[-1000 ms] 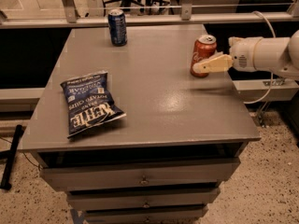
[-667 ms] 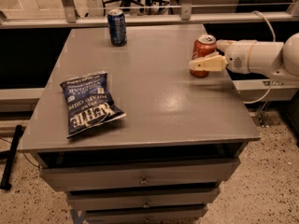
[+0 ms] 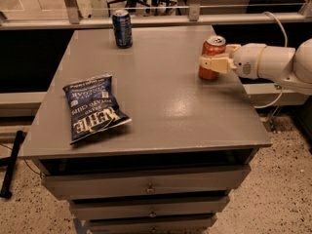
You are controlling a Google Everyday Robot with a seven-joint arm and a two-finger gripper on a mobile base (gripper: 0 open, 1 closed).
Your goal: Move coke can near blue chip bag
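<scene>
- The coke can (image 3: 213,48) stands upright on the grey table (image 3: 175,106). It is in the far right part of the top as the camera sees it, close to the right edge.
- The gripper (image 3: 217,61) is at the can, at about half of its height, and it reaches in from the right side. It overlaps the front of the can. I cannot tell if it already clamps the can or only surrounds it.
- The white arm (image 3: 265,62) behind the gripper lies nearly level, out over the right edge of the table.
- The blue chip bag (image 3: 92,108) lies flat in the near left part of the table, well apart from the can. Its long axis runs roughly from far to near, a little slanted.
- So, in my judgement, the coming move goes from the can diagonally toward the left and toward the front edge.
- The table surface between the can and the bag is bare, so the way looks open.
- A dark blue soda can (image 3: 122,29) stands upright at the far edge, left of the middle. It is away from this diagonal and should not disturb.
- The bag's near left corner lies near the front left edge, so I think the best room to put the can down is on the bag's right side.
- Drawers (image 3: 146,186) are under the top.
</scene>
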